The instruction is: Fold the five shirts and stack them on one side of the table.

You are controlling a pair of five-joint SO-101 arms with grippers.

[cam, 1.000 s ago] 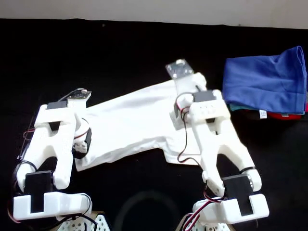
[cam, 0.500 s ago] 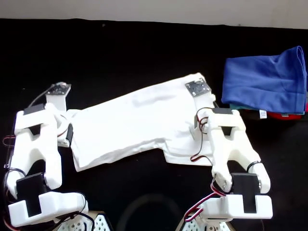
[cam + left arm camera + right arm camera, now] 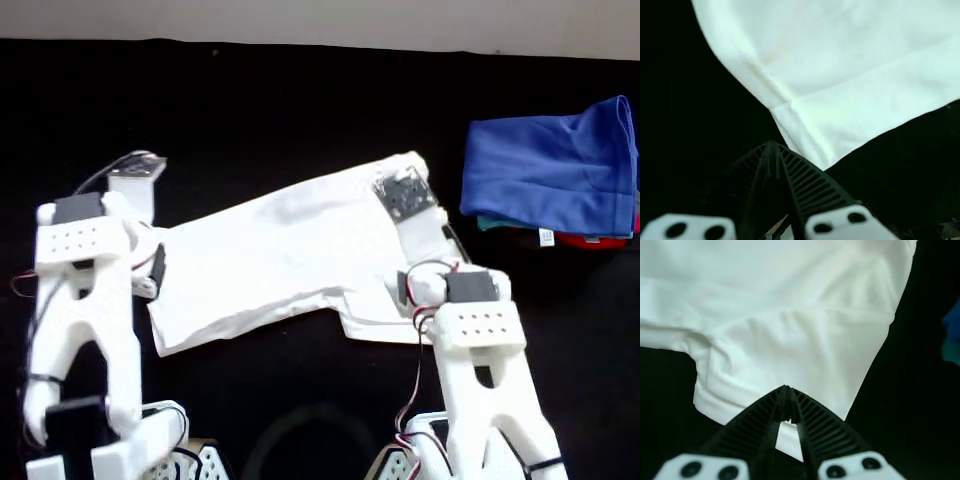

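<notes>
A white shirt (image 3: pixel 290 255) lies folded in half lengthwise across the middle of the black table (image 3: pixel 260 110), with one short sleeve (image 3: pixel 375 318) pointing toward the near edge. My left gripper (image 3: pixel 773 146) is shut and empty, hovering just off the shirt's left hem corner (image 3: pixel 805 142); in the high view it is at the shirt's left end (image 3: pixel 157 272). My right gripper (image 3: pixel 785 390) is shut with nothing in it and hangs above the sleeve (image 3: pixel 790 345) near its lower edge. A blue folded shirt (image 3: pixel 550 170) tops a stack at the right.
Under the blue shirt show a teal layer (image 3: pixel 490 224) and a red one (image 3: pixel 590 240). The stack sits at the table's right edge, a short gap from the white shirt. Bare black table lies behind the shirt and along the near edge between the two arm bases.
The right arm has drawn back toward its base and the left arm has lifted. The left arm is still at the shirt's left end. The shirt itself has stayed put.
</notes>
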